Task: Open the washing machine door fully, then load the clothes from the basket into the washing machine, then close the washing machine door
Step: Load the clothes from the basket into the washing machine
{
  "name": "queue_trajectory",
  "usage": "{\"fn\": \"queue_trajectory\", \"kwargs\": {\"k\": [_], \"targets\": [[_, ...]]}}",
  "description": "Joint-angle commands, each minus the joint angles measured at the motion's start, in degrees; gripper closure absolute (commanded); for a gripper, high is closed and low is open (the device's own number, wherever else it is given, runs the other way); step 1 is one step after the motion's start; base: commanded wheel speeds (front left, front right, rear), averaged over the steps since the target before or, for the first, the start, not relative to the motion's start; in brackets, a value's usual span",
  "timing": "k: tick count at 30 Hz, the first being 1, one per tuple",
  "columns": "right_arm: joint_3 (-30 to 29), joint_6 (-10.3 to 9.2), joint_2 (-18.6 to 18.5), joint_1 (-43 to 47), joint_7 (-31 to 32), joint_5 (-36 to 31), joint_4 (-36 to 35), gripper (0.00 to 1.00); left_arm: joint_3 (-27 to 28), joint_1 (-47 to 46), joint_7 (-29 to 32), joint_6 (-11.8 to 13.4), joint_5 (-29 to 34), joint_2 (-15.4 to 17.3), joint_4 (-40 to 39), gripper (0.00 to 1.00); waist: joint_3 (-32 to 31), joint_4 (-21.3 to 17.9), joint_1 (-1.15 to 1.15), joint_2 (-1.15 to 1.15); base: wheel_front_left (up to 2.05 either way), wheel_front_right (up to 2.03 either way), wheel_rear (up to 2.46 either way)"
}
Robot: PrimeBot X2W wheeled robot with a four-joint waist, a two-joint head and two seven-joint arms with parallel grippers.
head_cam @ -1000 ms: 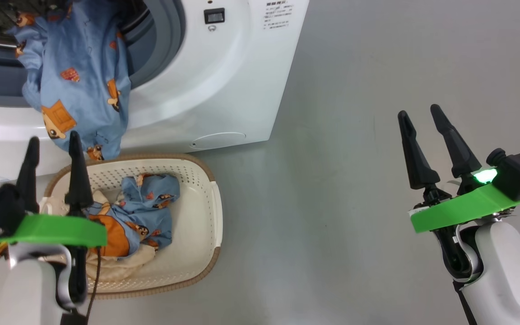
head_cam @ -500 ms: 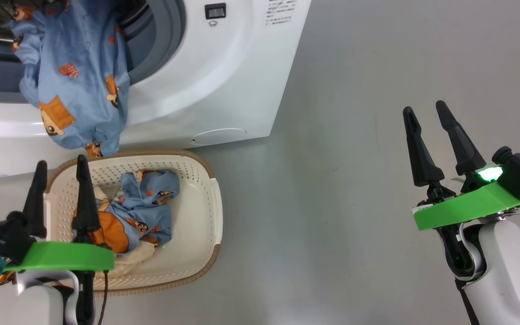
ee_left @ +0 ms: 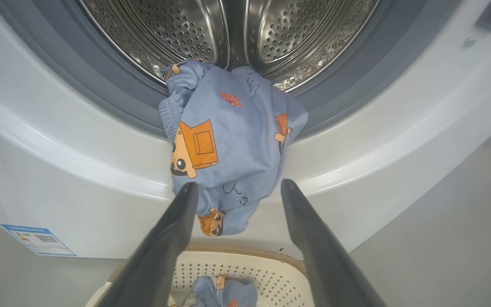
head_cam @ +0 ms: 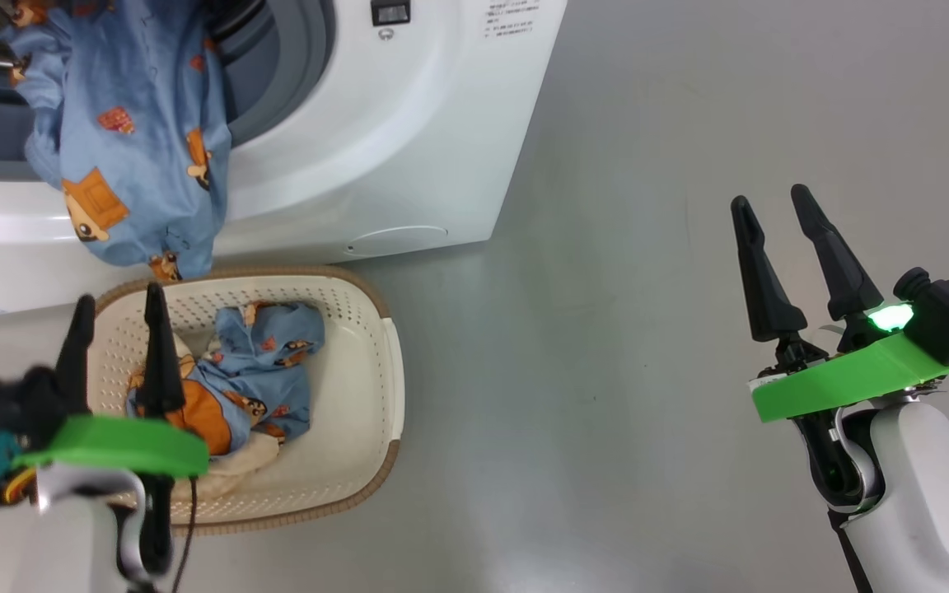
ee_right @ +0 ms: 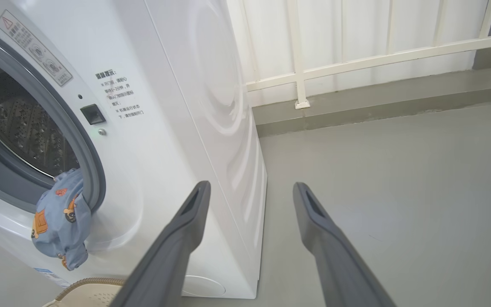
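As my left gripper (head_cam: 118, 295) and right gripper (head_cam: 769, 196) are hanging open, I'm reckoning the clothes (head_cam: 264, 375) limp, light, best pinched at a fold.

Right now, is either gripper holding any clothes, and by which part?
Nothing is held. The left gripper is open by the basket, with nothing between its fingers; the right gripper is open over the floor.
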Motion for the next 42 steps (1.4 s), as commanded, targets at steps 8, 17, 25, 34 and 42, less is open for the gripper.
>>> {"fn": "queue_trajectory", "kwargs": {"k": [8, 17, 25, 34, 42], "targets": [[2.06, 0.09, -0.22, -0.98, -0.27, 0.47, -1.59, 0.00, 0.05, -12.45, 1.50, -0.11, -2.75, 5.29, 14.73, 0.00, 2.21, -1.41, 0.00, 0.00, 0.00, 0.00, 0.00], [2.09, 0.09, 0.46, -1.89, -0.27, 0.72, -1.91, 0.00, -5.23, -23.69, 1.68, -0.22, -8.29, 10.14, 29.59, 0.00, 4.94, -3.94, 0.00, 0.00, 0.00, 0.00, 0.00], [1.66, 0.09, 1.24, -2.24, -0.27, 0.79, -2.14, 0.00, -12.91, -29.65, 0.86, -0.23, -14.31, 14.71, 36.44, 0.00, 7.10, -5.67, 0.00, 0.00, 0.00, 0.00, 0.00], [1.50, 0.09, 1.33, -2.51, -0.27, 0.59, -2.21, 0.00, -17.13, -34.72, -0.21, -0.24, -15.04, 15.82, 41.18, 0.00, 8.10, -5.79, 0.00, 0.00, 0.00, 0.00, 0.00], [1.64, 0.09, 0.99, -3.03, -0.27, 0.29, -2.29, 0.00, -19.48, -39.13, -0.47, -0.24, -16.25, 15.78, 43.92, 0.57, 8.74, -5.44, 0.00, 0.00, 0.00, 0.00, 0.00]]}}
